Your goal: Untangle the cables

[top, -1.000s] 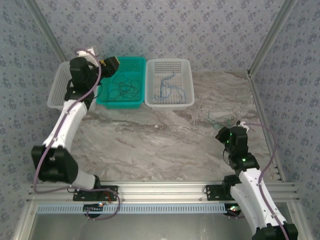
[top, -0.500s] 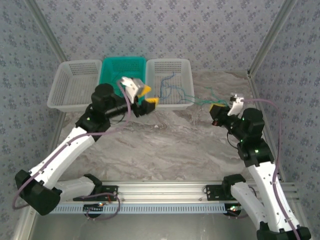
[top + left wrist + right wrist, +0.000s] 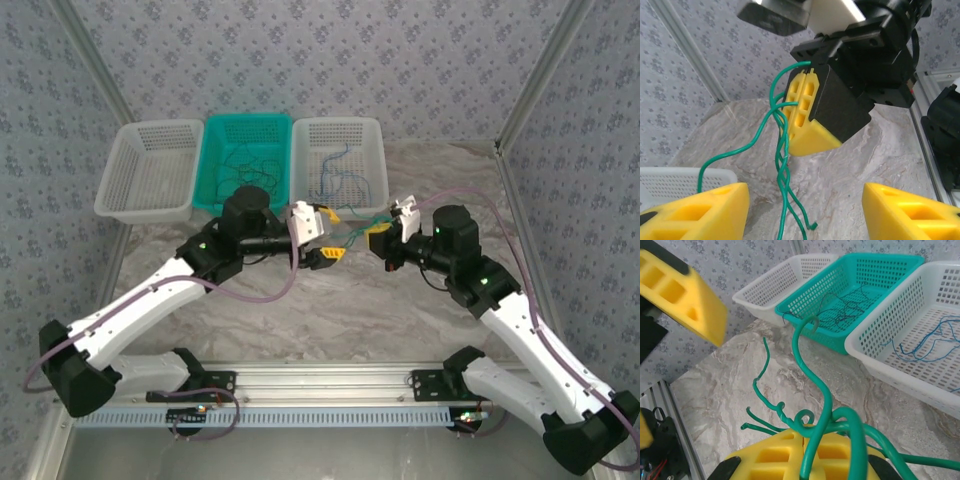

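A bunch of twisted green cables [image 3: 355, 228] hangs over the middle of the table between my two grippers. My right gripper [image 3: 380, 235] is shut on the green cables [image 3: 825, 390], which loop out over its yellow pads [image 3: 775, 457]. My left gripper [image 3: 326, 236] faces it and is open. In the left wrist view the green strands [image 3: 782, 165] dangle from the right gripper [image 3: 801, 115] down between my left fingers [image 3: 705, 215], nearer the left one and touching neither. Dark cables [image 3: 245, 172] lie in the teal basket [image 3: 225, 135]. Blue cables [image 3: 345, 180] lie in the right white basket [image 3: 338, 125].
Three baskets stand in a row at the back; the left white basket [image 3: 150, 170] holds nothing. Metal frame posts rise at both back corners, and a rail [image 3: 330, 375] runs along the near edge. Bare marble table [image 3: 300, 310] lies below the grippers.
The left arm swung from the teal basket to the table's middle. The right arm lifted the green cables off the right side of the table and carried them left to meet it.
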Action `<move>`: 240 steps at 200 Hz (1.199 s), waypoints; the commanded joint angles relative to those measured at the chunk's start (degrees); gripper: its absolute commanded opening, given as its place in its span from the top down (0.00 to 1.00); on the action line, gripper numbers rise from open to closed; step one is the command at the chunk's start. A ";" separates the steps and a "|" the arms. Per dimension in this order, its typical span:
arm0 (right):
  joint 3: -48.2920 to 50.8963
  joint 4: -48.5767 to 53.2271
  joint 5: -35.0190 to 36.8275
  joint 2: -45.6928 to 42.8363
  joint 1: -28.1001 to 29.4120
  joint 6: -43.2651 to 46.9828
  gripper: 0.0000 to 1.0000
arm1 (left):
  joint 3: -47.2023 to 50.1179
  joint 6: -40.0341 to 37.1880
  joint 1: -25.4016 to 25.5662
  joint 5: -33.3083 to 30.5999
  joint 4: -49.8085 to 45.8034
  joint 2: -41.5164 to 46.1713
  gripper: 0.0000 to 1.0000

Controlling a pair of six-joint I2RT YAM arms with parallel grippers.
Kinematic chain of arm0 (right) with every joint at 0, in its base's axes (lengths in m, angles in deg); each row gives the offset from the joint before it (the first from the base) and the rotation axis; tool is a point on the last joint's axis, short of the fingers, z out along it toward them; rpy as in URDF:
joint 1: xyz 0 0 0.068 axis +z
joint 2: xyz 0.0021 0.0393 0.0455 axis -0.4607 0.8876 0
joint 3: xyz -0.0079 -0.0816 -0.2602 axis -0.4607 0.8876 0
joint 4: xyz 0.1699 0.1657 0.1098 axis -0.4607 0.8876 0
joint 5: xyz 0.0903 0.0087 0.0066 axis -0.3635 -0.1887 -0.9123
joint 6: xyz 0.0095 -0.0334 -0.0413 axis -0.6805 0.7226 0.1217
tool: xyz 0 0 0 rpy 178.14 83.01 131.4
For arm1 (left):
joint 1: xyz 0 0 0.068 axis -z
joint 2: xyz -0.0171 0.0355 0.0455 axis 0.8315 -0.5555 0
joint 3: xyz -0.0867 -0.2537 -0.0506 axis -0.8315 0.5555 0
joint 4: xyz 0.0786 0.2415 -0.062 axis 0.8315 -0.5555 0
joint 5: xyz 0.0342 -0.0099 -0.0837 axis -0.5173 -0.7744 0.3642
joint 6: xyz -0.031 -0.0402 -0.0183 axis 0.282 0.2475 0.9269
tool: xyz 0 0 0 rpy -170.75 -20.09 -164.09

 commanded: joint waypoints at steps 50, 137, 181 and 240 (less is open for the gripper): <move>-1.89 -1.60 -0.74 -0.23 1.67 1.54 1.00 | 7.04 6.78 0.22 -7.64 19.75 -5.48 0.71; 8.95 -0.90 30.83 1.54 -0.22 -1.28 1.00 | 8.02 11.52 0.20 -8.64 18.91 -0.13 1.00; 21.21 -4.60 33.83 4.34 -2.70 -11.17 0.97 | 8.83 13.36 0.16 -8.39 20.94 0.67 1.00; 27.69 -2.23 39.27 3.70 -8.98 -25.21 0.86 | 9.21 14.59 -0.01 -8.80 22.03 -0.81 1.00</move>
